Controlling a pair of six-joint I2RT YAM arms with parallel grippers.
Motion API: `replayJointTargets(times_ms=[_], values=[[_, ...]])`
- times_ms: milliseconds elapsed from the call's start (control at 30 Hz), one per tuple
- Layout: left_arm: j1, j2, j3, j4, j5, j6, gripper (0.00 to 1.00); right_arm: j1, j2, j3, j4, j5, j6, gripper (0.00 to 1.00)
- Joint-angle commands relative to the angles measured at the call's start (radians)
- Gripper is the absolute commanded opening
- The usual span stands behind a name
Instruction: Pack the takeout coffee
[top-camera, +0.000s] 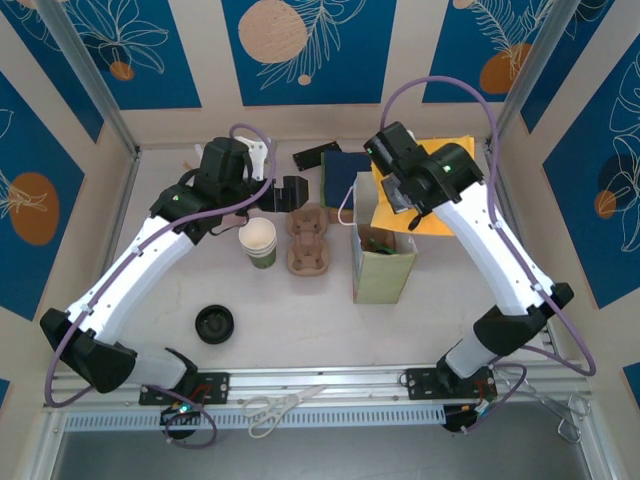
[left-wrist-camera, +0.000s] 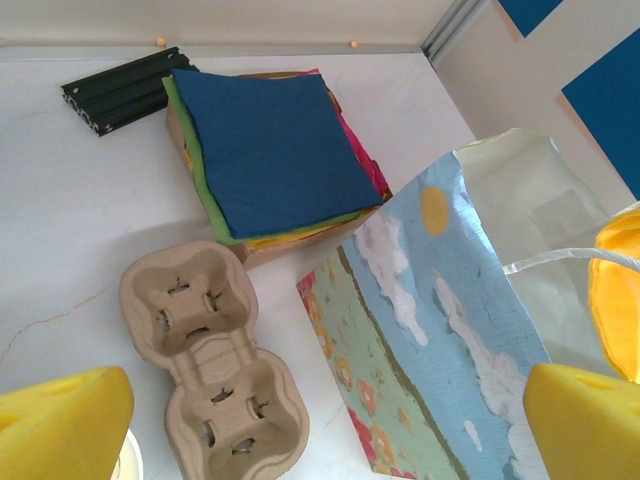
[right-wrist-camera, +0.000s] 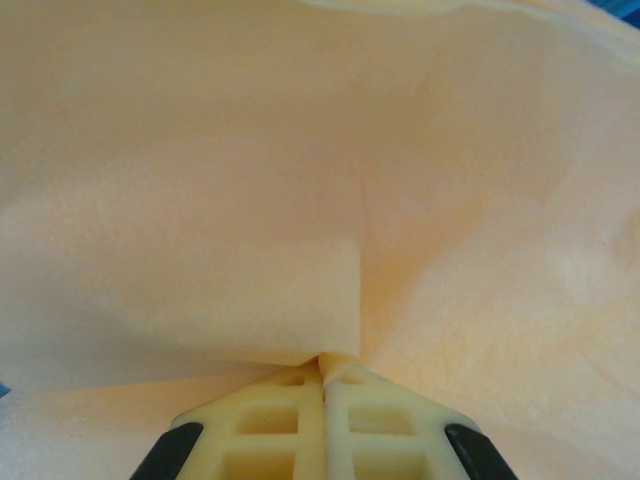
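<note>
On my worktop (top-camera: 300, 310) a pulp cup carrier (top-camera: 307, 240) lies near a printed gift bag (top-camera: 382, 265) that stands upright. Behind them a stack of coloured napkins (top-camera: 345, 178), blue on top, sits just beside a black bar (top-camera: 318, 154). A yellow sheet (top-camera: 452, 148) hangs from my right gripper behind the bag. Scissors (top-camera: 280, 405) rest along my near rail.

Rough matt moulded-pulp cup carrier (left-wrist-camera: 210, 370), smooth paper bag (left-wrist-camera: 430, 330), matt orange sheet (right-wrist-camera: 320, 180), black plastic lid (top-camera: 214, 323).
</note>
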Motion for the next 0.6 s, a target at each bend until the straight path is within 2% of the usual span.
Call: replayJointTargets(times_ms=[0,567], values=[[0.003,-0.029,-0.014,0.005,0.013,0.017,1.00,0.019,0.039,0.032,-0.097,0.061,0.054,0.00],[0.003,-0.045,-0.035,0.003,0.001,0.021,1.00,0.106,0.122,0.017,-0.166,0.064,0.146,0.00]])
